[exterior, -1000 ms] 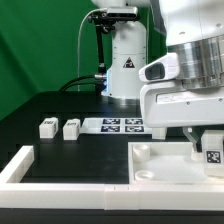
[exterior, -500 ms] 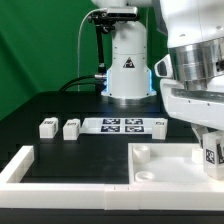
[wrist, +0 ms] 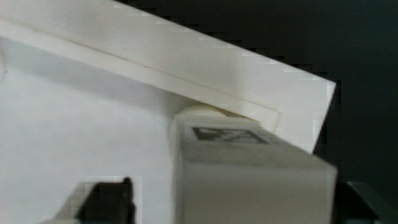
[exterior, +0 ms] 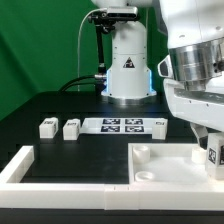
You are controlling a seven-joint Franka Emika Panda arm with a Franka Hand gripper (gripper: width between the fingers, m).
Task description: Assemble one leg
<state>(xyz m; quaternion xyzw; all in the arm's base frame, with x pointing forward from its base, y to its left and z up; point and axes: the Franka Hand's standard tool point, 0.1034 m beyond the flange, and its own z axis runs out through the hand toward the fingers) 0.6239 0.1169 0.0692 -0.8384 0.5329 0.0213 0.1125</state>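
My gripper (exterior: pixel 209 140) is opening around a leg (exterior: pixel 215 153), a stubby white block with a black-and-white tag. The leg stands upright at the near right corner of the large white panel (exterior: pixel 170 160), at the exterior view's right edge. In the wrist view the leg (wrist: pixel 249 165) is between my dark fingers (wrist: pixel 111 200), with its end against the panel (wrist: pixel 89 110) near a corner socket. Whether it is seated there is hidden. Two more legs (exterior: pixel 47 127) (exterior: pixel 71 128) stand on the black table at the left. Another small white block (exterior: pixel 157 122) sits behind the panel.
The marker board (exterior: pixel 122 125) lies flat on the table in front of the robot base (exterior: pixel 128 60). A white raised frame (exterior: pixel 20 165) runs along the front and left of the work area. The table is black, the backdrop green.
The gripper with the leg has shifted slightly to the exterior view's right and the wrist has stayed at the same height. In the last half second the gripper has opened wider.
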